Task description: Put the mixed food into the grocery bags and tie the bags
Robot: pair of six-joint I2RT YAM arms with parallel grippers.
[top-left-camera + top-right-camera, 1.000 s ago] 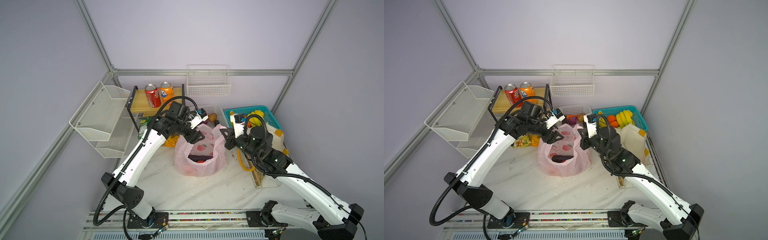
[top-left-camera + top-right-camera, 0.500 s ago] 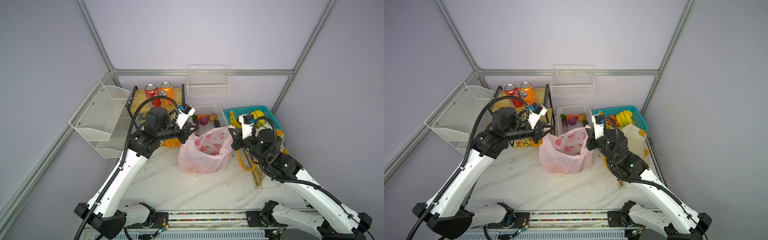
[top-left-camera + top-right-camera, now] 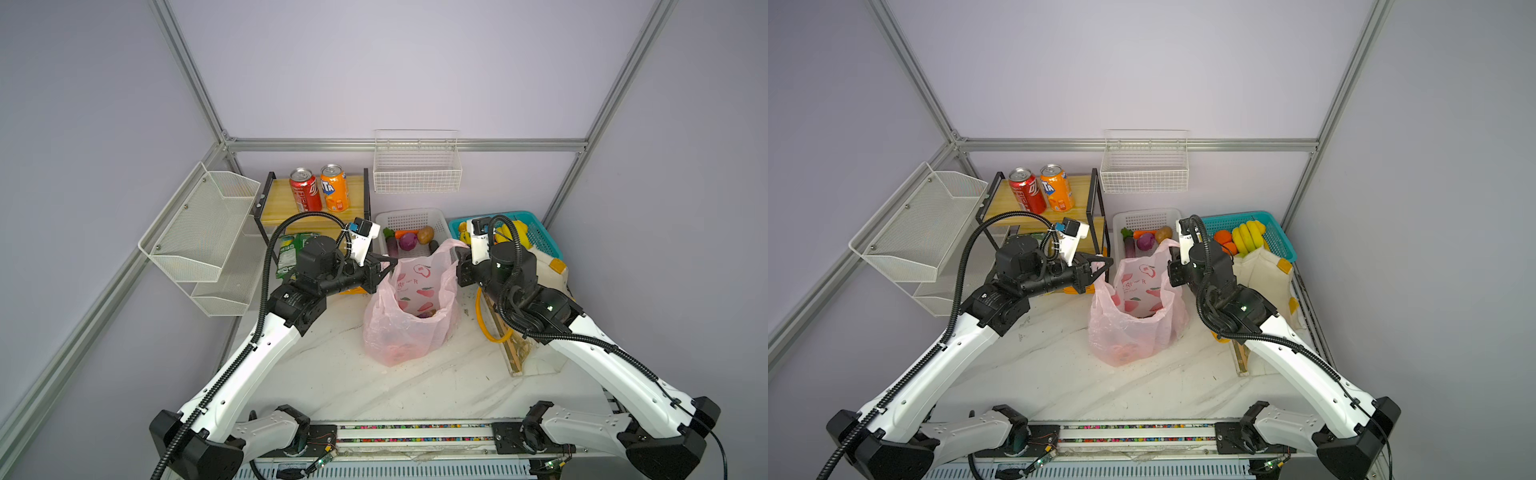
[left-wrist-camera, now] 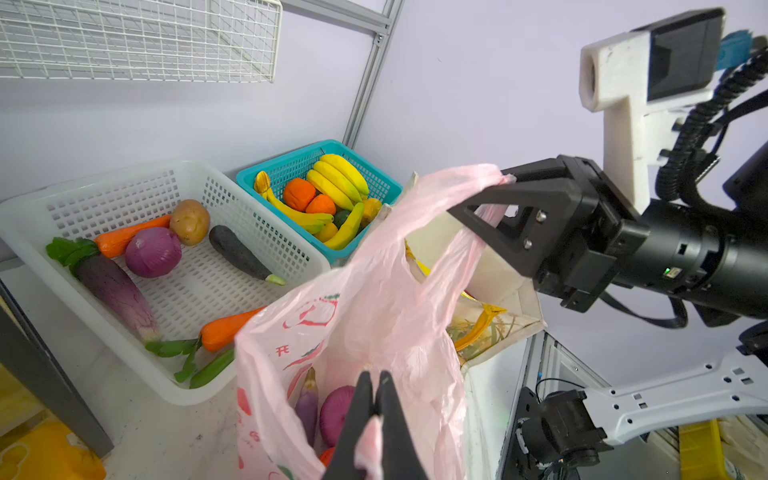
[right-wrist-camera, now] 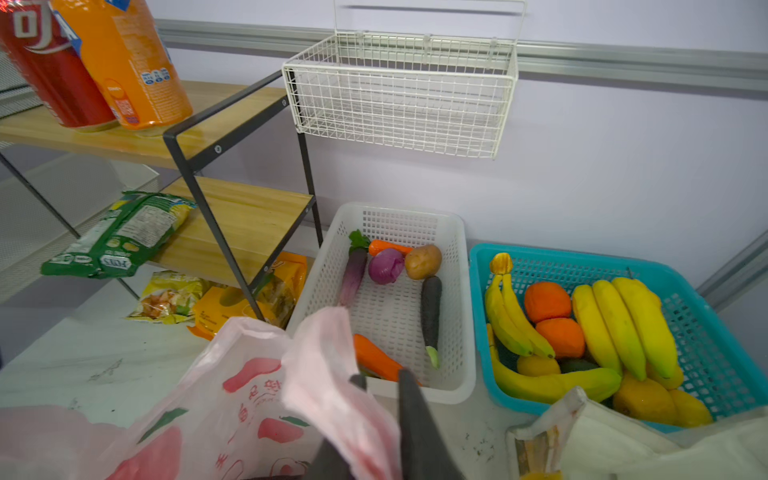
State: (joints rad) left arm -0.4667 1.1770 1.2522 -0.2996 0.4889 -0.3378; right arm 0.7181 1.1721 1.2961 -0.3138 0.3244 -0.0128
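- Right now the left gripper (image 4: 375,382) is pinched tight on one loop handle of the pink plastic bag (image 4: 374,316). A fold of pink film is squeezed between its fingers, at the bag's left rim in both top views.
- Opposite, the right gripper (image 4: 478,193) has its jaws apart — the bag's other handle drapes through the gap, loose rather than clamped.
- Between the two grippers the bag stands on the marble tabletop (image 3: 332,374) with its mouth pulled open. Inside lie a purple eggplant (image 4: 307,405) and a purple onion (image 4: 336,411), plus something red lower down that I cannot identify.
- Just behind the bag, the white basket (image 5: 457,316) holds a second purple eggplant (image 5: 352,274), a second onion (image 5: 385,266), a potato (image 5: 423,262), carrots (image 5: 376,357) and a long dark eggplant (image 5: 431,311).
- Beside it the teal basket (image 5: 706,324) carries bananas (image 5: 619,324) and oranges (image 5: 546,301). The cream cloth tote (image 3: 1262,274) sits in front of that basket, behind the right arm.
- On the wooden shelf (image 5: 232,104) — well apart from the bag — the red soda can (image 3: 305,195) stands next to the orange soda can (image 3: 334,193). A yellow chip packet (image 5: 170,297) lies on the table under the shelf.
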